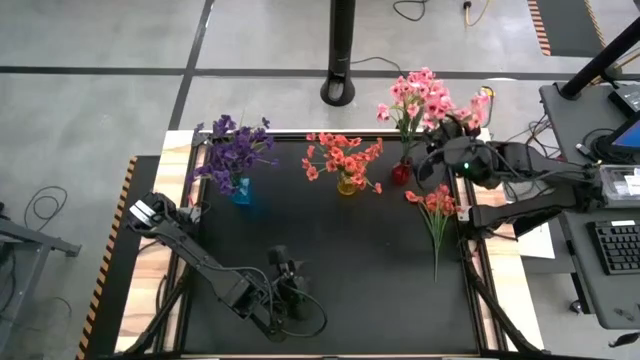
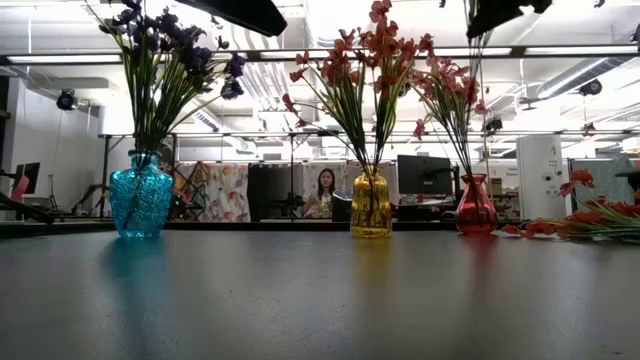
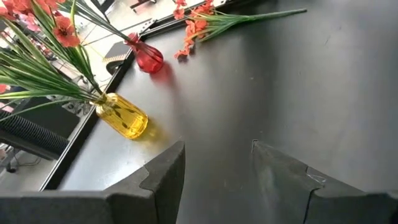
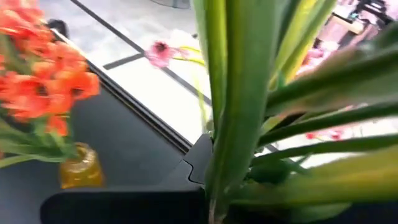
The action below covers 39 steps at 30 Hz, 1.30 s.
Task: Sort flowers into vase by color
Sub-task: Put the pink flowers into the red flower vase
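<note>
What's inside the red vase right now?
The red vase holds pink flowers, their green stems running down into its neck. The right gripper is shut on those stems just above it. How far down the stems reach is hidden by the tinted glass.

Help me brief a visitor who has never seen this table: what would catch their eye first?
Three coloured vases along the table's far edge: a blue vase of purple flowers, a yellow vase of orange-red flowers, and a red vase with pink flowers. The right gripper is shut on the pink stems above the red vase. One orange-red spray lies flat near the right edge.
</note>
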### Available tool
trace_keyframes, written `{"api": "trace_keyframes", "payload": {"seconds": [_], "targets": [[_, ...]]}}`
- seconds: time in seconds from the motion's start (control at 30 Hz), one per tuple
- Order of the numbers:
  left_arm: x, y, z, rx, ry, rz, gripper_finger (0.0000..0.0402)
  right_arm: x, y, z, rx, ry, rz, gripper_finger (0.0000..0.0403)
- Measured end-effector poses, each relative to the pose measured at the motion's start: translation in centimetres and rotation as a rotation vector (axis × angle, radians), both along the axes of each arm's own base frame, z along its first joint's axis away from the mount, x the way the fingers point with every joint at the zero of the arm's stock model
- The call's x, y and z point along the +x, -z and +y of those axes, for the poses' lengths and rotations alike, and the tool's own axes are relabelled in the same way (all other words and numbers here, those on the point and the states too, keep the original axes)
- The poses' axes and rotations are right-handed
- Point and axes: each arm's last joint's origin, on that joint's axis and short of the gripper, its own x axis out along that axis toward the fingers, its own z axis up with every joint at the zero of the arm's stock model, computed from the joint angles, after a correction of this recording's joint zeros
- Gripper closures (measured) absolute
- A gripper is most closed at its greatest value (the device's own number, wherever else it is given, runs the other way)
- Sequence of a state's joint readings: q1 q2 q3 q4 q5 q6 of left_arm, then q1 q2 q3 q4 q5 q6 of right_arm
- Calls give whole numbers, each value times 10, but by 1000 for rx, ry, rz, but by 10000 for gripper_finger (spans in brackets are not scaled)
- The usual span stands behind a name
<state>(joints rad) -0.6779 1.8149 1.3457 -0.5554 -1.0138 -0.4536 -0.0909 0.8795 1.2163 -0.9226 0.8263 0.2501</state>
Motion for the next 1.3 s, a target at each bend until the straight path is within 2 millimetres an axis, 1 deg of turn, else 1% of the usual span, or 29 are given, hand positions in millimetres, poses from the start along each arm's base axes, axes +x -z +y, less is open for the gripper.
{"api": "trace_keyframes", "payload": {"seconds": [0.1,0.23,0.37,0.53,0.67,0.77,0.93,1.3], "targets": [[0,0,0,-3,-1,-2,233,-3,0,-9,4,20,23,390],[0,0,0,-3,-1,-2,233,-7,3,-21,56,6,17,390],[0,0,0,-4,-1,-2,233,-8,12,-31,101,-13,32,390],[0,0,0,-7,-3,-4,233,-5,26,-43,99,-2,41,390],[0,0,0,-7,-3,-4,233,-3,36,-50,95,7,54,390],[0,0,0,-7,-3,-4,233,-3,39,-53,112,7,56,390],[0,0,0,-7,-3,-4,233,-6,36,-52,114,0,42,390],[0,0,0,-7,-3,-4,233,-11,18,-49,135,2,6,390]]}}
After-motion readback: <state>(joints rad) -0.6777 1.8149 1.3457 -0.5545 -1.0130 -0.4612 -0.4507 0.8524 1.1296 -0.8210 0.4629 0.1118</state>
